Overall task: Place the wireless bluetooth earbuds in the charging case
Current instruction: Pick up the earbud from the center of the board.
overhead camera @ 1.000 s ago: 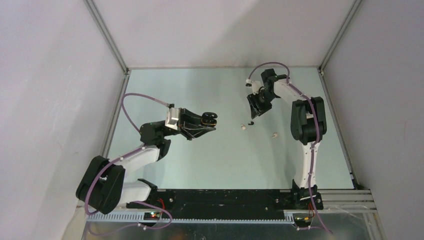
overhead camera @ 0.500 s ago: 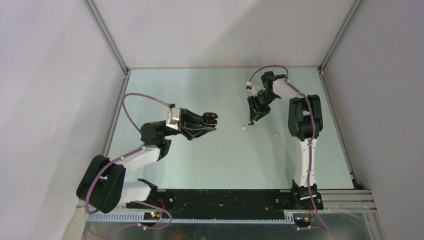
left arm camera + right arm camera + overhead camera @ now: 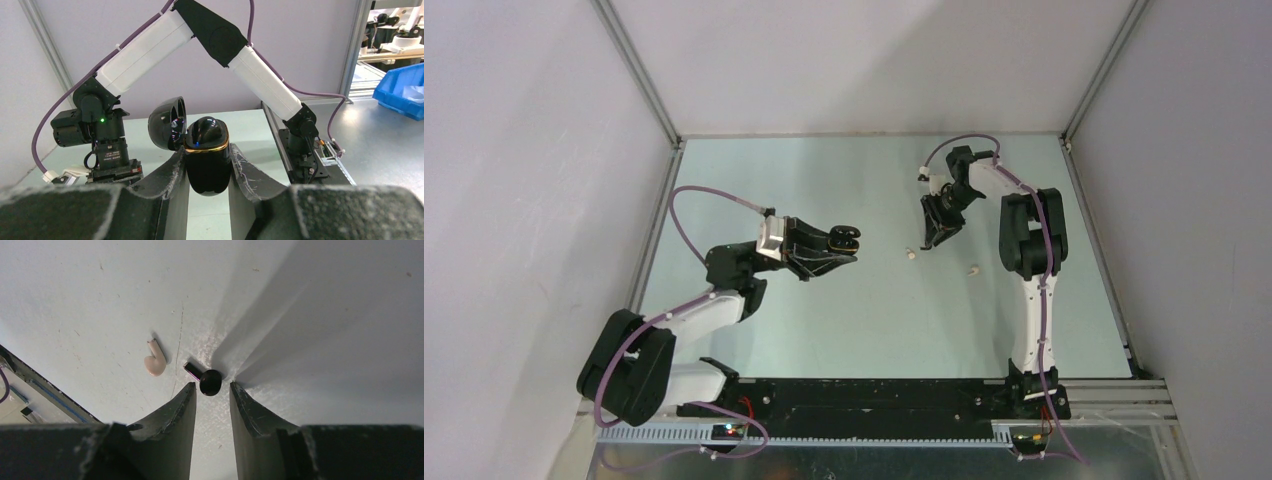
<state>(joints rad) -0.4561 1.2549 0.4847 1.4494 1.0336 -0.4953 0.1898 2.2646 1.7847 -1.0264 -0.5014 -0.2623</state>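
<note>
My left gripper is shut on a glossy black charging case with a gold rim, held upright above the table. Its lid is swung open to the left. From above, the case sits at the tips of the left gripper. My right gripper points down at the table with its jaws narrowly apart. A tiny black earbud lies just at its fingertips, with slim gaps on both sides. An off-white earbud lies to the left of it.
From above, two off-white earbuds lie on the pale green table near the right gripper. Grey walls enclose the table on three sides. Both arm bases stand at the near edge.
The right gripper has come down closer to the table over the black earbud, and its jaws have narrowed. The left arm and the case have not moved.
</note>
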